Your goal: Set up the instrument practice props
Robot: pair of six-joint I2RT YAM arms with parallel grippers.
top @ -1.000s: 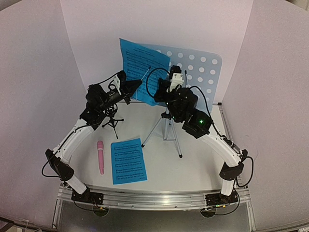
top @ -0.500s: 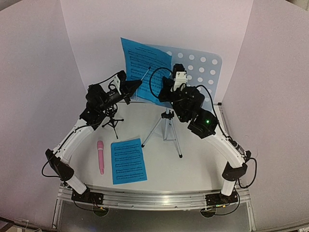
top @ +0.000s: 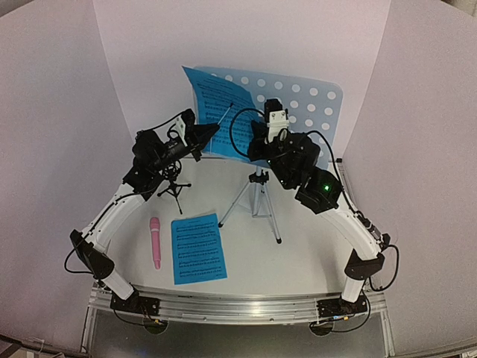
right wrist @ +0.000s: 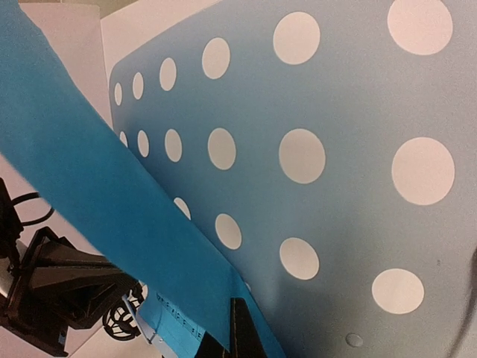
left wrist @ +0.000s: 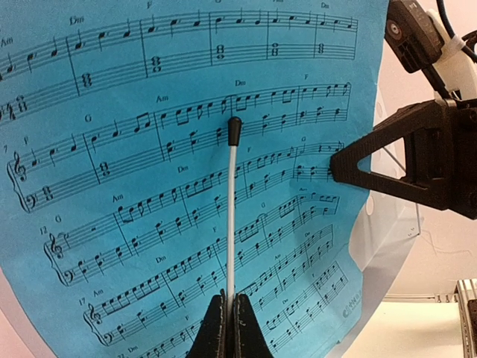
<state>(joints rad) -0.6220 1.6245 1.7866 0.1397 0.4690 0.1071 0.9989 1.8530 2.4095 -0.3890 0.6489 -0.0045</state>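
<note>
The pale-blue perforated music-stand desk [top: 305, 101] stands on silver tripod legs [top: 257, 200] at the back. One blue sheet-music page [top: 216, 101] leans tilted against its left half. My right gripper [top: 252, 143] is shut on that page's right edge, as the left wrist view shows [left wrist: 339, 160]. My left gripper [top: 211, 130] is shut on a thin white rod with a black tip [left wrist: 232, 216], which lies across the page [left wrist: 134, 186]. A second page [top: 197, 247] and the pink microphone [top: 156, 242] lie flat near the front. The black tripod mic mount [top: 174, 186] stands under my left arm.
White walls enclose the table on three sides. The stand desk [right wrist: 350, 149] fills the right wrist view, with the page [right wrist: 97, 194] slanting across it. An aluminium rail [top: 238, 306] runs along the near edge.
My right arm has shifted to the right, and the page on the stand has tilted with it. My left arm and the rod have not moved.
</note>
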